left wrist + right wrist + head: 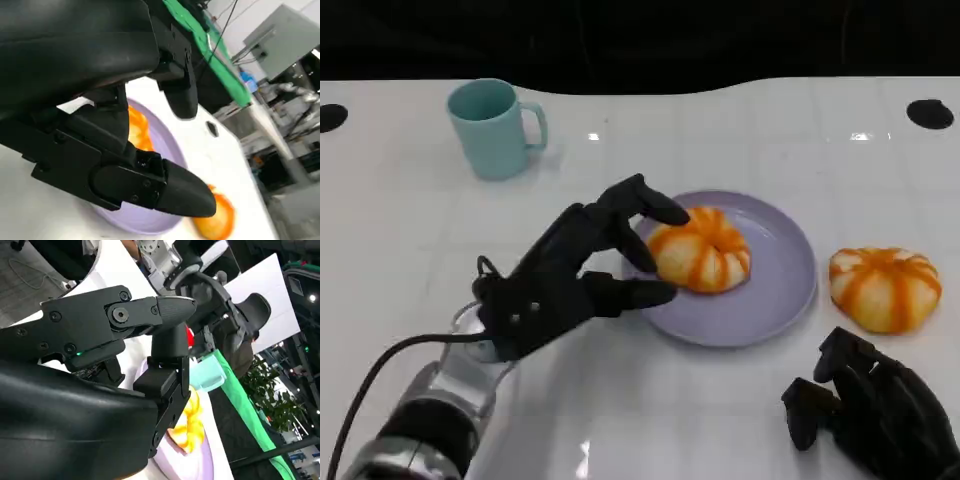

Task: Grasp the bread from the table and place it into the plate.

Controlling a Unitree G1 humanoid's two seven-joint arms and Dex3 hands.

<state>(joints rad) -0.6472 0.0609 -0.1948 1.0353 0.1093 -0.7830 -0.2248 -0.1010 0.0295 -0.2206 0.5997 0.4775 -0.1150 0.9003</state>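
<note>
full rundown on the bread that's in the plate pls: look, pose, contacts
The bread in the plate is a round, domed bun, pale yellow with orange stripes running out from a dimpled centre, glossy and probably a soft or plastic prop. It sits flat and upright on the left half of the lavender plate, inside the rim. The left hand is around its left side, upper fingers at its top edge and a lower finger beside its base; firm contact cannot be confirmed. The left wrist view shows an orange sliver of it behind the fingers.
</note>
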